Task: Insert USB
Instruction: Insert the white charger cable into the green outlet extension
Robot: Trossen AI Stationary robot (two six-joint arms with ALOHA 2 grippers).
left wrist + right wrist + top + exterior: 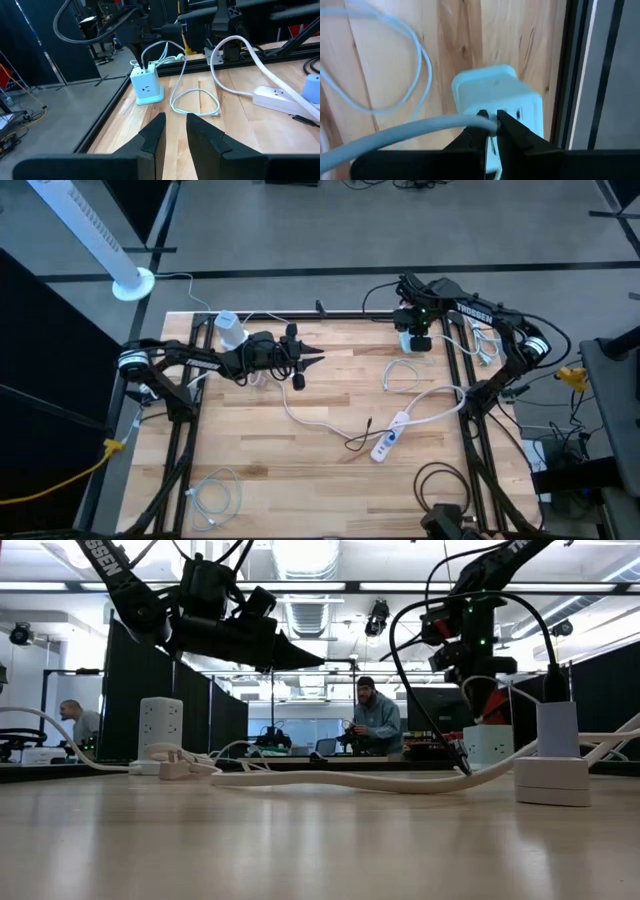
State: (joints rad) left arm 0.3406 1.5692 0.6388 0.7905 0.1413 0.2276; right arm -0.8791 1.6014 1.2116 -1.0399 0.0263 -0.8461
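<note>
At table's far right edge, right gripper (491, 131) is pinched on a white cable (395, 135) right at the white charger cube (495, 95). Left gripper (175, 131) hovers mid-table w/ fingers slightly apart, nothing held.

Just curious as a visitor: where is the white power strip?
In the high view, the power strip lies on the table's right half, nearer the front edge, close to the right arm.

Grey floor (420, 230) surrounds the wooden table (330, 480); ceiling lights (300, 555) glow above black partitions (215, 710).
</note>
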